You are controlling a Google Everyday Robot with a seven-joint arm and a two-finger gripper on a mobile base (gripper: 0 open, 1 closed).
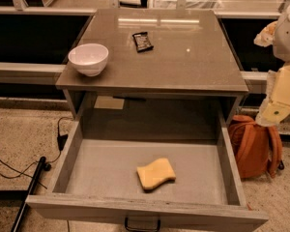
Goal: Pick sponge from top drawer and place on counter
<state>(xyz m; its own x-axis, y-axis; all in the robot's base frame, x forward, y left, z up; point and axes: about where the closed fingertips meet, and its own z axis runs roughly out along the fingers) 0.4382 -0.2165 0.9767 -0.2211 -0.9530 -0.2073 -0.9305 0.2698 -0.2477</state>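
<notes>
A: Status, left to right?

B: Black cable (19, 170) on the floor at 8 o'clock of the view. White bowl (88, 58) on the counter (193, 57), at the slab's 8 o'clock, near its left edge. Dark packet (142, 41) a bit toward 11 o'clock of the slab's centre, well apart from the bowl.

A: Drawer?

B: Top drawer (87, 178) is pulled fully out, with the inside open to view. The sponge (156, 173) lies flat on its bottom, toward 5 o'clock of the drawer's centre, near the front wall but not touching it. Nothing else is in there.

A: Gripper?

B: Gripper (276, 105) is at 3 o'clock of the view, off the counter's right edge, above an orange backpack (253, 146) on the floor. It holds nothing. It is wide open. It's well apart from the sponge.

A: Progress?

B: Early, I'd say. Access is done because the drawer is open. The reach into the drawer, the grasp, the lift and the placement are all left. The counter has free space at 3 to 5 o'clock for the drop.
</notes>
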